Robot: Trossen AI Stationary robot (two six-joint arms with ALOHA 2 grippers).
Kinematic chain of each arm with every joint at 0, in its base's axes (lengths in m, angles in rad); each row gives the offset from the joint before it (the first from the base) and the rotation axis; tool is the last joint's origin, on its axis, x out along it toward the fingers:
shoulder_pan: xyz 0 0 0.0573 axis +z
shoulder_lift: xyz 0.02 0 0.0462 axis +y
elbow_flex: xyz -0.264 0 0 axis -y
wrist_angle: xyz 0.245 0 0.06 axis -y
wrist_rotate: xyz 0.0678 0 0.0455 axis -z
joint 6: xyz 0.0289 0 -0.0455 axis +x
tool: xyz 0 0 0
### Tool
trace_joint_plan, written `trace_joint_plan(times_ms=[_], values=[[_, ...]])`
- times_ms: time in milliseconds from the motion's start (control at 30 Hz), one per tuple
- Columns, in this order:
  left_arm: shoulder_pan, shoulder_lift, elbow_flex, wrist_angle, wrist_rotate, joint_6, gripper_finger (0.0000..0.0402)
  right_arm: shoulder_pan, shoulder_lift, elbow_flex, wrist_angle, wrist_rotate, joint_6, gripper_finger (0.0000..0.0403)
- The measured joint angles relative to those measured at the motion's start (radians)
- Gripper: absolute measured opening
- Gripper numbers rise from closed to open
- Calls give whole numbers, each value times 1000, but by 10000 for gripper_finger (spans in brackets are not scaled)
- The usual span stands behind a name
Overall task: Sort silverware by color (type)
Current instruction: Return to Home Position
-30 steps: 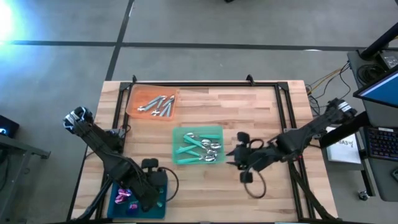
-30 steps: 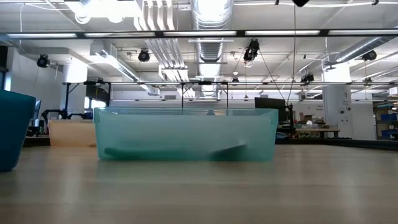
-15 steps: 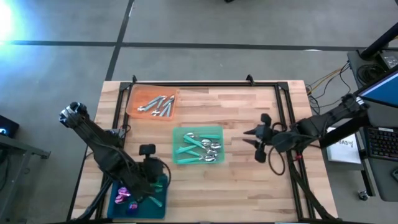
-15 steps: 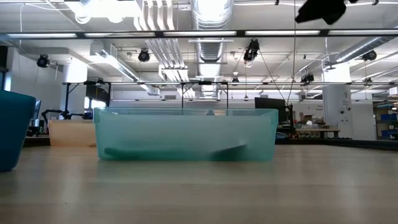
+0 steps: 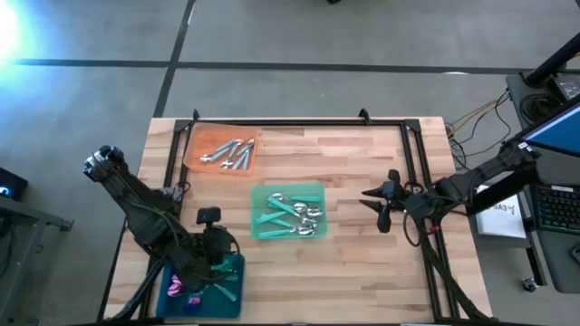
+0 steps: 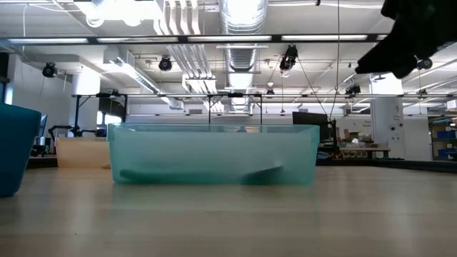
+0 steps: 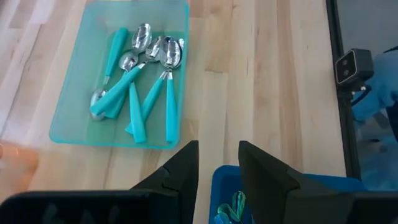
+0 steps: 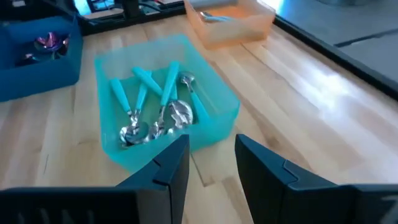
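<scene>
- Butcher-block wood made up the table [image 5: 362, 163], and we saw no loose cutlery anywhere on its bare boards.
- All the silverware [image 5: 292, 213] sat inside three bins: plain silver pieces in the orange bin [image 5: 198, 145] near the far edge, silver-headed spoons with teal handles in the green bin [image 5: 258, 195] at mid-table, and purple-sheened heads with teal handles in the blue bin [image 5: 237, 272] at the near left corner.
- We found the left gripper [image 7: 217, 155] raised over the far edge of the blue bin, its fingers parted and nothing between them.
- We found the right gripper [image 8: 211, 146] above bare wood on the right of the green bin, well apart from it, likewise parted and empty.
- We judged the sorting done and the step in hand to be the return to rest.
- What came next, in our view, called for no grasping, only folding each arm back toward its own side while keeping clear of the bin walls.
- From the wrist views the spoons looked small, glossy and loosely heaped, handles crossing.
</scene>
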Motion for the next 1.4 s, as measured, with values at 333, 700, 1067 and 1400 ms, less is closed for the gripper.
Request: trace_joint_plan(times_ms=[333, 700, 1067, 1400], values=[[-4, -1, 0, -7, 1, 0, 97, 0, -47, -183, 98, 18, 115, 121], [-3, -1, 0, -15, 0, 0, 97, 0, -47, -321, 209, 52, 127, 121], [-3, -1, 0, -14, 0, 0, 97, -4, -47, -364, 210, 146, 111, 117], [-3, -1, 0, -10, 0, -14, 97, -4, -46, -389, 252, 153, 124, 89]])
